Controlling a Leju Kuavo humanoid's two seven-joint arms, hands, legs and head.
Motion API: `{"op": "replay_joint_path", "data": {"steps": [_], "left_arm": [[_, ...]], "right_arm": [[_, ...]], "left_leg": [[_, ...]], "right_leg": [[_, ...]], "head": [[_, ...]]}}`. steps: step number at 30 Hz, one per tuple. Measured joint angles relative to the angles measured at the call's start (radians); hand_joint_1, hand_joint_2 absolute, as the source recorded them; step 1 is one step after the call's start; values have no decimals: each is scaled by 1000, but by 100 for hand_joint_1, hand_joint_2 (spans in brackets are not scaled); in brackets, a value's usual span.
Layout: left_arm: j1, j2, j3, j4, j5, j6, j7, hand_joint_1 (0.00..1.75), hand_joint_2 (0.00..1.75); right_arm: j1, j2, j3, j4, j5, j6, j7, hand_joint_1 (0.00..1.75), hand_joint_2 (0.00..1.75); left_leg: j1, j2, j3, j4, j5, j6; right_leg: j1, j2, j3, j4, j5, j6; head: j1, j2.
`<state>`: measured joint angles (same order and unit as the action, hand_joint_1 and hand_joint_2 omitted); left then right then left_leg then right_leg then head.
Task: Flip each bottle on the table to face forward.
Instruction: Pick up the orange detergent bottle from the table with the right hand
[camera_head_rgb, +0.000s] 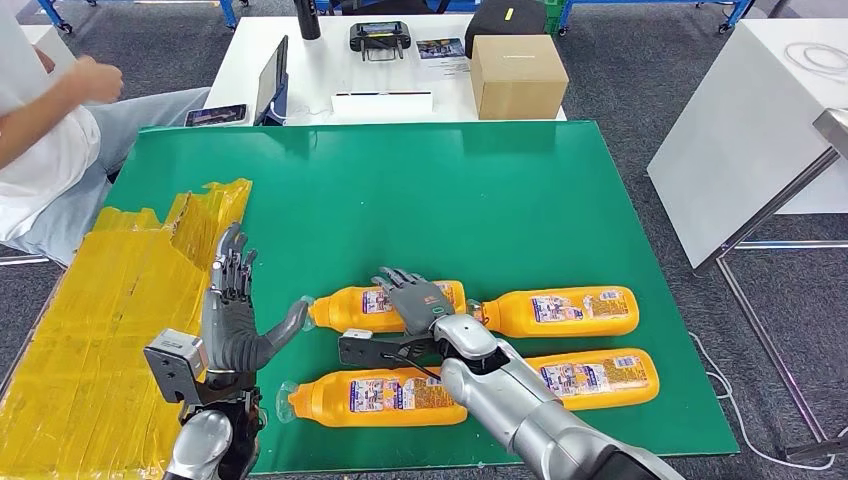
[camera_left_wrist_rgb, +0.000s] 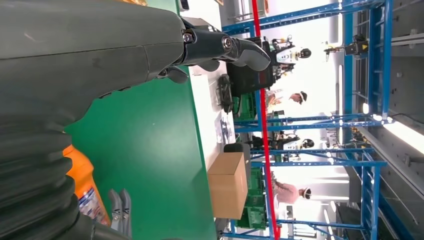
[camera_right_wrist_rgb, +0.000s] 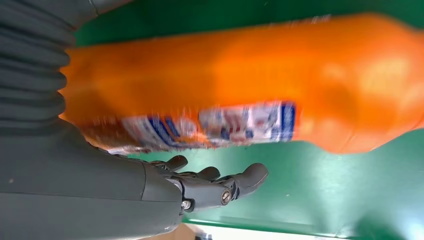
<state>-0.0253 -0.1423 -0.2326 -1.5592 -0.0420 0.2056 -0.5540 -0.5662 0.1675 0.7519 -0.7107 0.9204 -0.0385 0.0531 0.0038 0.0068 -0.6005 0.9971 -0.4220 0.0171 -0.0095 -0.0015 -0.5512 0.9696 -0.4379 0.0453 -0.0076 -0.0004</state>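
The right hand (camera_head_rgb: 412, 297) lies flat on top of an orange bottle (camera_head_rgb: 385, 306), the far left one. Its fingers reach past the bottle's far edge, and I cannot tell if it is really gripping the bottle or just resting there. In the right wrist view the fingers (camera_right_wrist_rgb: 220, 185) look loose, right beside the blurry orange bottle (camera_right_wrist_rgb: 240, 85).

The left hand (camera_head_rgb: 232, 310) is up in the air with its fingers apart. It holds nothing. Its thumb points at the cap end of that same bottle.

Four orange bottles lie on their sides on the green table (camera_head_rgb: 420, 190). Two are in the far row and two in the near row. The far right bottle (camera_head_rgb: 565, 311) and the near left bottle (camera_head_rgb: 380, 396) show their labels. The near right bottle (camera_head_rgb: 600, 376) is partly hidden behind the right arm.

A yellow sheet (camera_head_rgb: 90, 340) covers the left side of the table. Past the table are a brown box (camera_head_rgb: 518, 76) on a white table (camera_head_rgb: 290, 60) and a person (camera_head_rgb: 45, 130) sitting at the left
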Motion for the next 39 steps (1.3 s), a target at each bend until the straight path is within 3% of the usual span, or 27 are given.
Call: {"op": "replay_joint_path", "data": {"steps": [7, 16, 30, 31, 32, 34, 35, 36, 39], "left_arm": [[0, -1, 1, 6, 0, 0, 1, 0, 175], [1, -2, 3, 6, -1, 0, 5, 0, 175], [5, -12, 20, 14, -7, -13, 18, 0, 175], [5, -12, 21, 16, -7, -14, 19, 0, 175], [5, -13, 22, 17, -7, -14, 20, 0, 175], [5, -14, 24, 21, -7, -15, 21, 0, 175], [5, -14, 25, 22, -8, -15, 21, 0, 175], [5, -14, 26, 23, -8, -15, 21, 0, 175], [5, -15, 28, 24, -8, -16, 23, 0, 175]], "right_arm": [[0, 0, 9, 0, -2, 3, -1, 0, 0], [-4, -11, 47, 8, 95, 3, 102, 0, 0], [-15, -13, 64, 62, 206, -13, 197, 0, 0], [-17, -13, 64, 67, 210, -13, 198, 3, 44], [-18, -13, 64, 71, 214, -13, 199, 17, 87], [-22, -13, 64, 78, 216, -13, 201, 93, 175], [-23, -12, 64, 81, 216, -13, 201, 134, 175], [-24, -12, 64, 84, 217, -13, 201, 164, 175], [-26, -12, 63, 89, 220, -13, 199, 175, 175]], "left_leg": [[0, 0, 0, 0, 0, 0], [0, 0, 0, 0, 0, 0], [0, 0, 0, 0, 0, 0], [0, 0, 0, 0, 0, 0], [0, 0, 0, 0, 0, 0], [0, 0, 0, 0, 0, 0], [0, 0, 0, 0, 0, 0], [0, 0, 0, 0, 0, 0], [0, 0, 0, 0, 0, 0]], "right_leg": [[0, 0, 0, 0, 0, 0], [0, 0, 0, 0, 0, 0], [0, 0, 0, 0, 0, 0], [0, 0, 0, 0, 0, 0], [0, 0, 0, 0, 0, 0], [0, 0, 0, 0, 0, 0], [0, 0, 0, 0, 0, 0], [0, 0, 0, 0, 0, 0], [0, 0, 0, 0, 0, 0]], "head": [[0, 0], [0, 0], [0, 0], [0, 0], [0, 0], [0, 0], [0, 0], [0, 0], [0, 0]]}}
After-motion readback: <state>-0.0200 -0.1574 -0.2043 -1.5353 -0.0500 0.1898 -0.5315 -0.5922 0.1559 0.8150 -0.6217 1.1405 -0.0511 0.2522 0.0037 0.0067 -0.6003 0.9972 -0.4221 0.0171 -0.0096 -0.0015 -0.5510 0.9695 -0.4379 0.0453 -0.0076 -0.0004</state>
